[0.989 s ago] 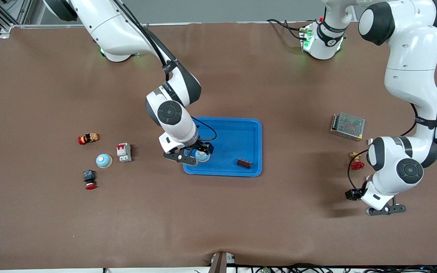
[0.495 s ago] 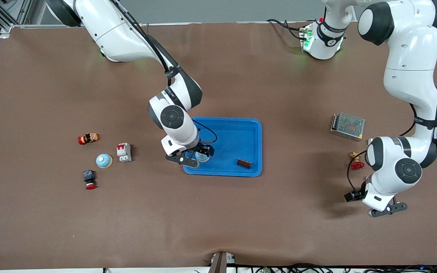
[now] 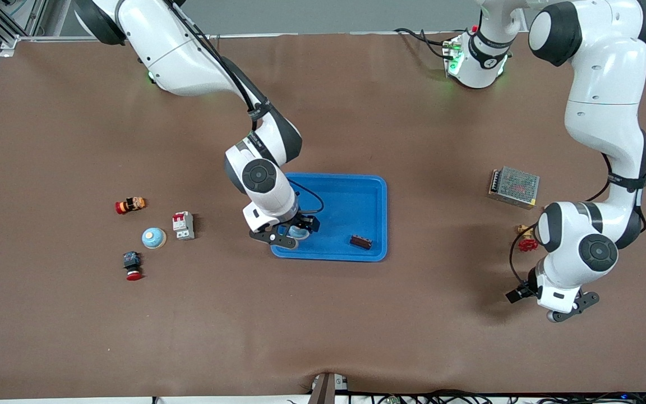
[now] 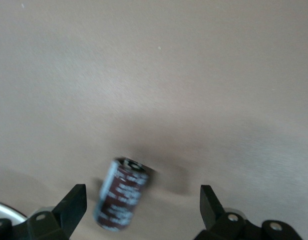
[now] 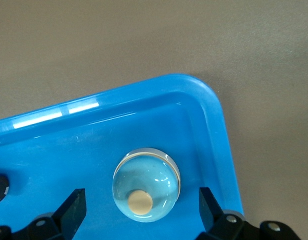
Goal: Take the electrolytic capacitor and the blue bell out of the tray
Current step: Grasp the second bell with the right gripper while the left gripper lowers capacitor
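Your right pincer (image 3: 292,233) sits low over the tray (image 3: 356,196), at the corner nearest the front camera toward the right arm's end. Fingers (image 5: 74,207) spread wide, gripping nothing. In the right wrist view the bell (image 5: 146,184) rests on the tray floor between them, touching neither: pale blue dome, cream button on top. In the front view the bell (image 3: 299,231) is mostly covered by the pincer.

Also in the tray, a small brown block (image 3: 360,242) near the front rim toward the left arm's end, well apart from the bell.

Your left pincer (image 3: 567,308) hangs low over bare surface (image 3: 323,325) near the left arm's end. Fingers (image 4: 71,207) open. In the left wrist view the capacitor (image 4: 120,194), a dark cylinder with pale print, lies on its side on the surface between the fingers, close to one, not gripped. The front view does not show it.

A second blue dome (image 3: 153,238) sits toward the right arm's end, beside a breaker (image 3: 183,225).
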Controlling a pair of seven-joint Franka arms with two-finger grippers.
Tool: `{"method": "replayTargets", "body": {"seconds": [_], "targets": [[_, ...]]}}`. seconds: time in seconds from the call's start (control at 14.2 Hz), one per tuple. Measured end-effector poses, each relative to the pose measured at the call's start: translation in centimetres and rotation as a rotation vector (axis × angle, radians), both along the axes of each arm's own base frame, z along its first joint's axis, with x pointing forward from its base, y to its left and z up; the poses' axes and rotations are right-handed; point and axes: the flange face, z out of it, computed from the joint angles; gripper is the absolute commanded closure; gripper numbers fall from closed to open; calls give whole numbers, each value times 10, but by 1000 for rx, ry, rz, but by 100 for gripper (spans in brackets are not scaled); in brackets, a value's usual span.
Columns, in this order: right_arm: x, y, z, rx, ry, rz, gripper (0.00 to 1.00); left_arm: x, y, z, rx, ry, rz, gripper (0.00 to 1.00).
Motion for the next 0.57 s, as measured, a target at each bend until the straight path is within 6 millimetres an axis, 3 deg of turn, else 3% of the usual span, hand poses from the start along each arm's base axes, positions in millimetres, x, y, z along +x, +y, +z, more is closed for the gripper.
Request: {"method": "replayTargets", "body": {"seconds": [0.28,0.57], "targets": [[-2,3,-10,-10,6,10,0,-5,-26,13,3,52,-18,0],[-1,4,-12,-6,-5,13,0,-10,-39,25,38,96,-24,0]]}}
